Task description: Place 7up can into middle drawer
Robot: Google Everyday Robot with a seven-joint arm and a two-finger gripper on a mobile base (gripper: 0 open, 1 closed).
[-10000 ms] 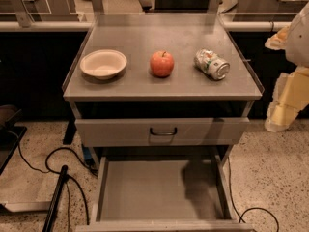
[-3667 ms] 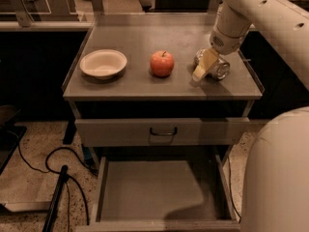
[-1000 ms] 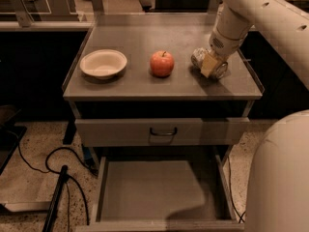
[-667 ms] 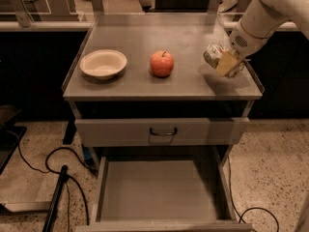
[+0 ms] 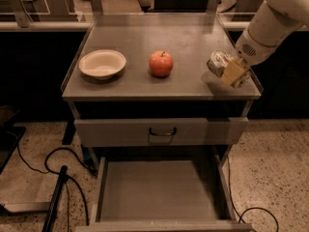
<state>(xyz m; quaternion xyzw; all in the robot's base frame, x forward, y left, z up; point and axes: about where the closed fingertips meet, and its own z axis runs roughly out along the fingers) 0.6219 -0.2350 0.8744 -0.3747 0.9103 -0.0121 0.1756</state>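
Gripper (image 5: 231, 72) holding the 7up can (image 5: 217, 63) at the right edge of the surface (image 5: 145, 35); middle drawer (image 5: 159, 190) open below.
The jaws are closed on the can, which is tilted and sits just clear of the surface near the front right corner, with its shadow directly beneath it. The white arm enters from the upper right. A red apple (image 5: 161, 64) stands near the centre of the surface, well apart from the can, and a white bowl (image 5: 102, 63) stands to the left of the apple. Under the surface, a closed drawer front with a dark handle (image 5: 161, 131) is in place. The middle drawer is pulled out beneath it, floor bare. Black cables (image 5: 43, 163) lie on the speckled floor at the left.
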